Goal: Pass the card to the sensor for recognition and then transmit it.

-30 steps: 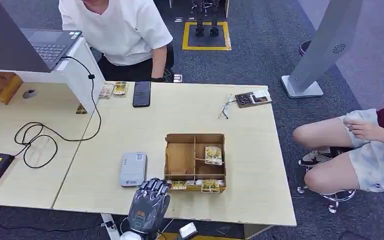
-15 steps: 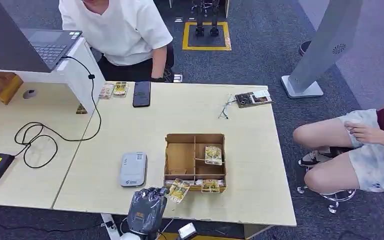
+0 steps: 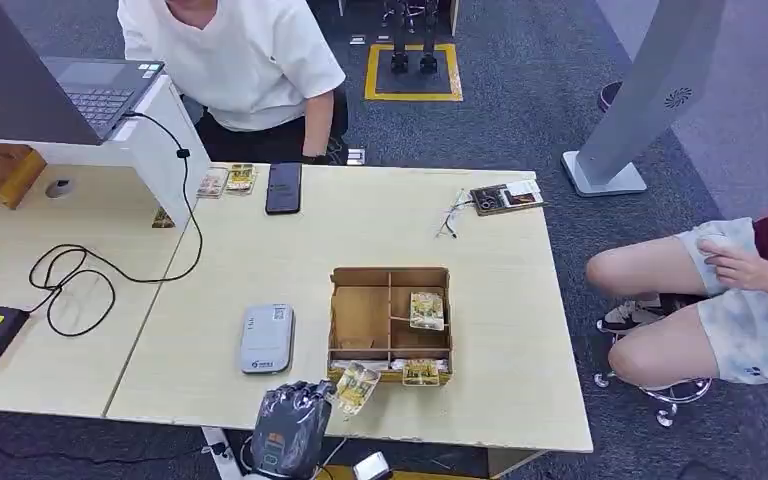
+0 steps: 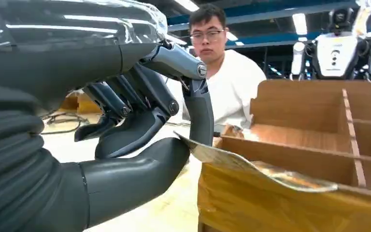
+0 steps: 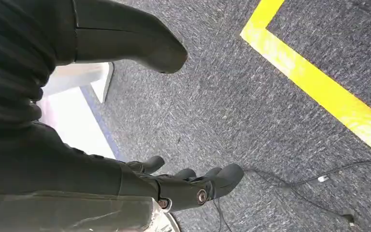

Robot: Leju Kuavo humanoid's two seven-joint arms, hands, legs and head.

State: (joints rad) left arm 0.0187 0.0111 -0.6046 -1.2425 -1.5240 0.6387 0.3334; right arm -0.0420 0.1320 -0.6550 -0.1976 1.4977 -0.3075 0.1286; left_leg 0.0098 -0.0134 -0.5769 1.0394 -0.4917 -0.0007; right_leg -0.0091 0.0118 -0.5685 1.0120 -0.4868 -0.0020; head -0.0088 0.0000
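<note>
At the near edge of the light wooden table (image 3: 260, 280), the robot's left hand (image 3: 290, 425) pinches a yellow-printed card (image 3: 354, 386) between thumb and a finger, the card tilted and just at the front wall of a brown compartment box (image 3: 390, 322). From the left wrist camera, the same hand (image 4: 140, 121) grips one corner of the card (image 4: 251, 166), which lies across the top of the box's front wall (image 4: 280, 203). The card sits at the hand's 1 o'clock in the head view. A second card (image 3: 427, 309) lies in the box's right middle compartment, and another (image 3: 420, 371) rests in the front right slot. The grey sensor (image 3: 266, 338) lies flat on the table at the box's 9 o'clock, apart from it. The right hand (image 5: 183, 186) hangs over dark carpet beside a yellow floor line (image 5: 319, 87), fingers spread and holding nothing. A person in a white shirt (image 3: 235, 60) sits at the table's far side, 12 o'clock from the sensor, near a black phone (image 3: 283, 187). A seated person's legs (image 3: 690, 300) show at 3 o'clock.
</note>
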